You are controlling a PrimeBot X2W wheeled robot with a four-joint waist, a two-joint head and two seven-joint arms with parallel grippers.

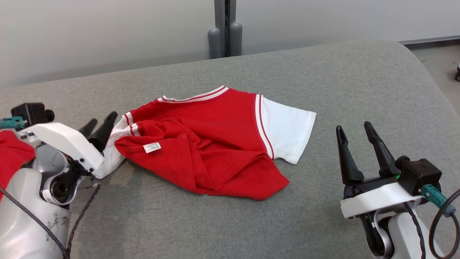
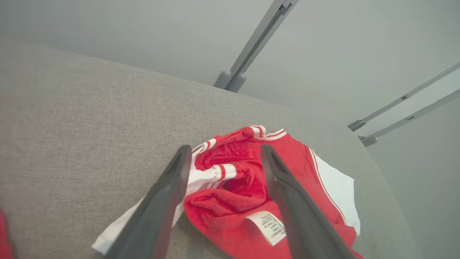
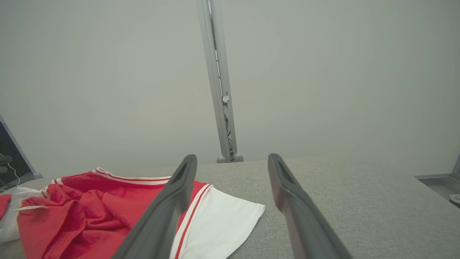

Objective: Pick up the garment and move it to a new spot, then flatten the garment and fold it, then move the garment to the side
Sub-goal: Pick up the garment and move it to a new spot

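Observation:
The garment (image 1: 215, 136) is a red shirt with white sleeves and striped trim, lying crumpled on the grey padded table (image 1: 323, 72). Its white label faces up near the left side. My left gripper (image 1: 102, 120) stands open at the shirt's left sleeve, with the white sleeve running under its fingers. In the left wrist view the left gripper (image 2: 225, 149) has its two fingers spread over the bunched red cloth (image 2: 230, 201) and label, gripping nothing. My right gripper (image 1: 353, 126) is open, apart from the shirt, to the right of the white sleeve. The right gripper (image 3: 231, 157) is empty, the garment (image 3: 90, 212) at its left.
A grey post (image 1: 225, 28) rises behind the table's far edge against a pale wall. The table's right end curves down to the floor, where a caster (image 1: 458, 73) shows. A patch of red cloth (image 1: 10, 154) lies at the far left behind my left arm.

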